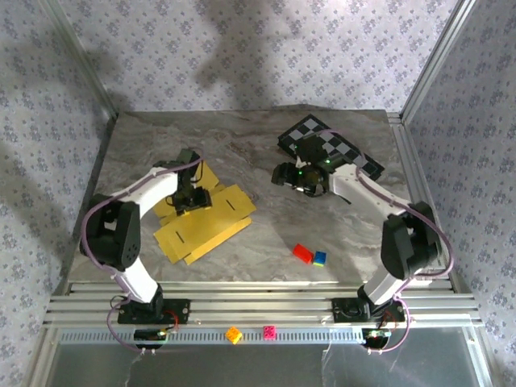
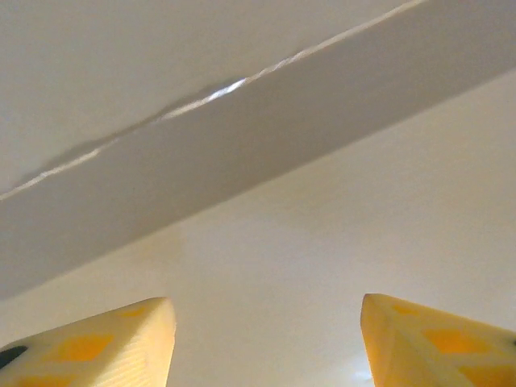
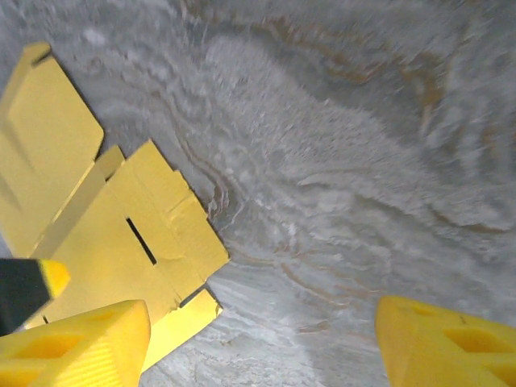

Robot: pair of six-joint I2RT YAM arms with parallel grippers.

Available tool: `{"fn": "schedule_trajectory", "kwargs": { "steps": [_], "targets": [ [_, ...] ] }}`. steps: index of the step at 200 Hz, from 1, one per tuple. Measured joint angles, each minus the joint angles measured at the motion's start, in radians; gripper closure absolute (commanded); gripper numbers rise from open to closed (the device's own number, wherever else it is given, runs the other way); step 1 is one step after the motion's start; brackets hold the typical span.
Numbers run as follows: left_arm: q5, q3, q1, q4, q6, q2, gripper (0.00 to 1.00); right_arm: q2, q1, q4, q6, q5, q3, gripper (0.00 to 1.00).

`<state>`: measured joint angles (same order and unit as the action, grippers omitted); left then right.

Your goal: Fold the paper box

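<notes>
Paper box: We find the yellow thin-cardboard cut-out (image 1: 211, 222) lying flat on the left half of the grey marbled table (image 1: 258, 137), with its flaps spread. The right wrist view shows its stepped right edge and one dark slot (image 3: 121, 234).
Left gripper: It hangs over the box's far-left part (image 1: 192, 197). In its own view (image 2: 266, 347) the yellow fingers (image 2: 121, 347) stand spread with nothing pinched, and a pale panel with a slanting edge lies close beyond them.
Right gripper: It hangs above bare marble (image 1: 294, 176), just beside the near-left edge of the black-and-grey checkerboard mat (image 1: 334, 145). Its fingers are spread and empty (image 3: 262, 343).
Open room: A band of bare marble separates the box's right edge from the right gripper.
Obstacles: A small red brick (image 1: 302, 253) and a blue brick (image 1: 320, 258) touch each other, well apart from the box.
</notes>
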<state>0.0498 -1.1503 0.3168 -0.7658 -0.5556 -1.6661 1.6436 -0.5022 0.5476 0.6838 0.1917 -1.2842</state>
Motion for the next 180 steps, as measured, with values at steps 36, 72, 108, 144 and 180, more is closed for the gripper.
{"fn": "schedule_trajectory", "kwargs": {
  "steps": [36, 72, 108, 144, 180],
  "targets": [
    [0.073, -0.057, -0.09, 0.011, -0.1, 0.134, 0.39, 0.14, -0.036, -0.002, 0.006, 0.069, -0.126, 0.33],
    [0.125, -0.012, -0.229, 0.008, -0.126, 0.053, 0.45, 0.236, -0.069, -0.005, 0.008, 0.116, -0.201, 0.34],
    [0.162, -0.013, -0.196, 0.033, -0.072, -0.148, 0.47, 0.254, -0.075, 0.005, 0.008, 0.135, -0.2, 0.34],
    [0.186, -0.118, -0.09, 0.042, -0.045, -0.242, 0.46, 0.214, -0.014, -0.01, 0.01, 0.147, -0.102, 0.34],
    [0.241, -0.282, 0.008, 0.072, -0.088, -0.362, 0.45, 0.101, 0.065, -0.01, 0.045, 0.169, 0.055, 0.34]
  ]
}}
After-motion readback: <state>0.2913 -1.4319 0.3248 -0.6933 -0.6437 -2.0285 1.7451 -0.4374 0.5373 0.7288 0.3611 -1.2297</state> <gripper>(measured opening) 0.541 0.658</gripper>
